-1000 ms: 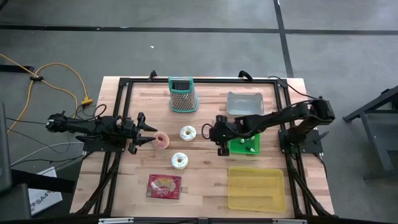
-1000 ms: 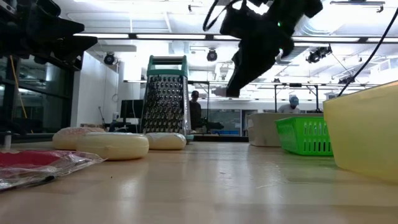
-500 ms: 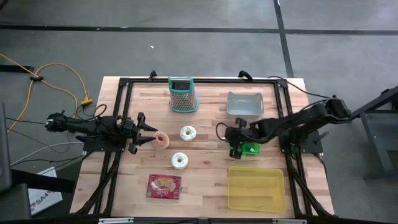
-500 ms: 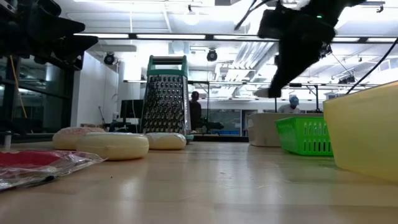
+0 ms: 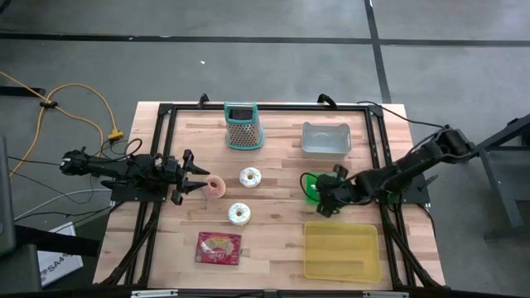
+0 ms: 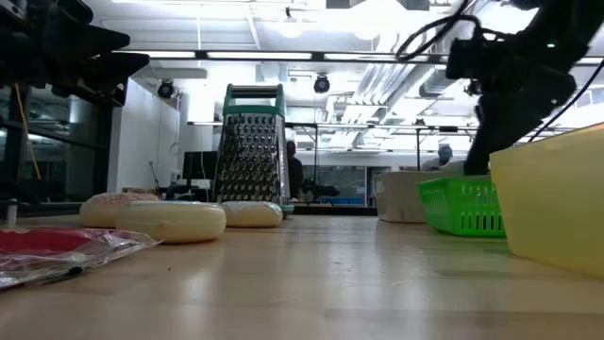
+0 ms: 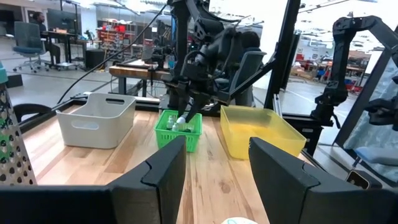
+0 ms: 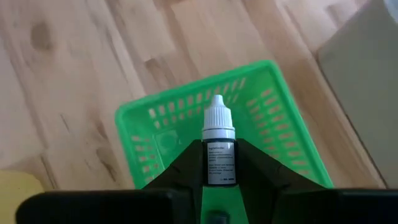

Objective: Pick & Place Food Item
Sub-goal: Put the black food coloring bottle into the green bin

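Note:
My right gripper (image 8: 219,171) is shut on a small dropper bottle (image 8: 219,149) with a white cap and hangs over the green basket (image 8: 193,79), which stands right of the table's middle (image 5: 310,189). The food items lie on the table's left half: a pink donut (image 5: 216,185), two white-iced donuts (image 5: 250,176) (image 5: 239,213) and a red packet (image 5: 219,247). My left gripper (image 5: 195,178) waits open and level just left of the pink donut, touching nothing. My right gripper pinches the bottle's labelled body (image 8: 219,163) between its two fingers. The white cap (image 8: 219,118) sticks out past the fingertips, so the bottle lies along the fingers. The fingers slant down from the table's right side. The bottle is lifted clear above the basket.
A metal grater (image 5: 243,126) stands at the far edge and a grey bin (image 5: 326,137) sits behind the basket. A yellow bin (image 5: 341,250) lies at the near right, just in front of my right gripper. A black frame (image 5: 166,112) rims the table.
My right gripper has moved toward the table's right edge and a little nearer, from left of the green basket to above it. It has sunk slightly and its wrist has rolled.

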Motion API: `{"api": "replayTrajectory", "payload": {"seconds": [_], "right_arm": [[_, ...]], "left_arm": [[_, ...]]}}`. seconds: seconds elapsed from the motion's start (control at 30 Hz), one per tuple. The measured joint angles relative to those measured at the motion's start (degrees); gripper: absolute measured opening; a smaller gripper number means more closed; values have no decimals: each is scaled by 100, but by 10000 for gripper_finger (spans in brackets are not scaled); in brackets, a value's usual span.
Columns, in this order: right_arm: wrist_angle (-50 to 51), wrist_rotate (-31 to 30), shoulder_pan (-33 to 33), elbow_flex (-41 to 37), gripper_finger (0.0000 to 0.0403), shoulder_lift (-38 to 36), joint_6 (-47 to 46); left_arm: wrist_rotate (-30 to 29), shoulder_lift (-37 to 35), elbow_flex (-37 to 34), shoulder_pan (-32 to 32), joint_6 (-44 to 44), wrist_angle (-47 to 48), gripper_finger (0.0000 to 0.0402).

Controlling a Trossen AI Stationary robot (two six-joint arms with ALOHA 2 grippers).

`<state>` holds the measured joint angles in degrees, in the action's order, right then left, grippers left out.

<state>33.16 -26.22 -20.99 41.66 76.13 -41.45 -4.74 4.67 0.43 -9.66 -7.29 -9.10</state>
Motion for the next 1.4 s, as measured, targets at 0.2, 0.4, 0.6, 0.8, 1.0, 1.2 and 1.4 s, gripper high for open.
{"api": "replayTrajectory", "payload": {"seconds": [0.2,0.4,0.6,0.8,1.0,1.2,1.4], "right_arm": [[169,-243,-302,-58,70,-6,-637],[250,-243,-398,-56,70,-6,-826],[245,-337,-416,-56,70,-6,-828],[185,-329,-416,-54,70,18,-830],[-19,-225,-403,-47,70,291,-850],[-257,-217,-360,-47,70,532,-850],[-344,-191,-263,-47,76,693,-842]], "left_arm": [[-1,0,0,-1,0,0,170],[-2,0,0,-2,0,0,170],[-1,0,0,1,0,2,170],[1,0,0,-1,0,2,170],[1,0,0,-2,0,1,170],[-1,0,0,0,0,1,170],[0,0,0,0,0,2,170]]}}
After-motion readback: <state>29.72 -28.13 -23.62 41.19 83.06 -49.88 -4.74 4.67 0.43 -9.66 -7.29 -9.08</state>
